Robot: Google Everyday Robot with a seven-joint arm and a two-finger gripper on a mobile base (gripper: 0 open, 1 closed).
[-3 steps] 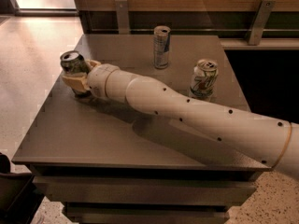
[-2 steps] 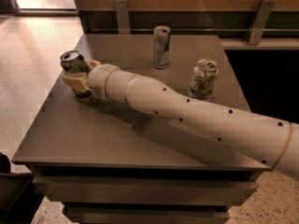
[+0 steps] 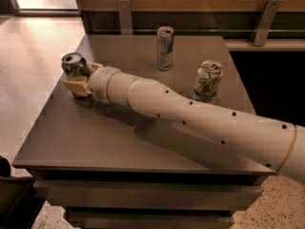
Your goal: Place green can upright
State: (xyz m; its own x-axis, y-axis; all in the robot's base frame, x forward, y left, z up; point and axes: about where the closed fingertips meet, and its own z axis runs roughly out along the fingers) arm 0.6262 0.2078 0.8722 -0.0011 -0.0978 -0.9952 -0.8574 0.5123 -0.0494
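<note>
1. Upper left of the frame, near the table's (image 3: 95,142) left edge: I've got the gripper (image 3: 76,83) there, its tan fingers (image 3: 71,85) opening around the lower body of the green can (image 3: 75,66).
2. Green can looks about upright to me, silver top facing up with the opening showing. Its base is hidden behind the fingers, so I cannot tell if it touches the tabletop.
3. My white arm (image 3: 190,113) runs in from the lower right edge and crosses the table diagonally, throwing a shadow on the surface below it.
4. Top centre, a tall slim blue-and-silver can (image 3: 165,48) stands upright, well apart from the gripper.
5. Right of centre, a white can with green and red print (image 3: 208,81) stands just behind the arm.
</note>
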